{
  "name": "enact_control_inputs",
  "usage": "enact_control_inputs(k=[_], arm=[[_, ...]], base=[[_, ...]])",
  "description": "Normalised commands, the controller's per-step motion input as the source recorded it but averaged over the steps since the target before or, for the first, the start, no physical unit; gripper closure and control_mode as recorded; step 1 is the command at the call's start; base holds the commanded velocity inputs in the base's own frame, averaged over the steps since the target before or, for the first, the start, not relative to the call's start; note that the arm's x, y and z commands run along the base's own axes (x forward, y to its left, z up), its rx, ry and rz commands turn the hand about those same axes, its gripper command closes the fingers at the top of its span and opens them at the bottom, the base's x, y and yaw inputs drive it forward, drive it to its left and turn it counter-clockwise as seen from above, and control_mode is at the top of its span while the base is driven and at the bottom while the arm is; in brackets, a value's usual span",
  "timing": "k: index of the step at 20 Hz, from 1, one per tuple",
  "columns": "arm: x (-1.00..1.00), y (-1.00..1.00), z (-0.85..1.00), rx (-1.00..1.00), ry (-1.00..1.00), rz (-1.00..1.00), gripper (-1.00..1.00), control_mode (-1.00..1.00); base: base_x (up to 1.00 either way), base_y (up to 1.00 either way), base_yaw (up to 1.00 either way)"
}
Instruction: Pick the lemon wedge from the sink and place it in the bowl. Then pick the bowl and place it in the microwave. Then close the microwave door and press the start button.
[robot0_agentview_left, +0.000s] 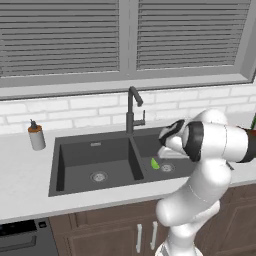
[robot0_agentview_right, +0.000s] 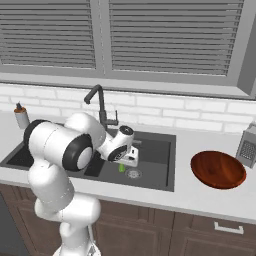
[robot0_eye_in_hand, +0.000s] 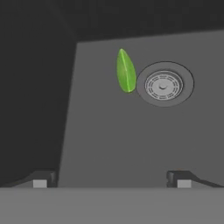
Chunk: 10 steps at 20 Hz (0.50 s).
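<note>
gripper (robot0_eye_in_hand: 111, 181) open wide, jaws empty, hanging over right basin of sink (robot0_agentview_left: 75, 165). lemon wedge (robot0_eye_in_hand: 125, 71) on basin floor ahead of fingertips (robot0_eye_in_hand: 40, 183), apart from them, just beside round drain (robot0_eye_in_hand: 163, 85). faucet (robot0_agentview_left: 133, 107) behind gripper. bowl (robot0_agentview_right: 218, 169) on counter (robot0_agentview_right: 210, 200) well off to gripper's right, beside grater (robot0_agentview_right: 247, 145). soap bottle (robot0_agentview_left: 36, 135) far left of sink.

yellow-green lemon wedge (robot0_eye_in_hand: 125, 71), dark grey sink (robot0_eye_in_hand: 131, 140)
</note>
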Motion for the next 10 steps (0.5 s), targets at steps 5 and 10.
enact_control_inputs(k=[5, 10], arm=[[0.55, 0.15, -0.58, 0.01, 0.01, 0.00, -1.00, -1.00], [0.60, 0.14, -0.53, 0.00, 0.02, 0.00, -1.00, -1.00]], base=[[0.00, 0.00, 0.00], [0.00, 0.00, 0.00]])
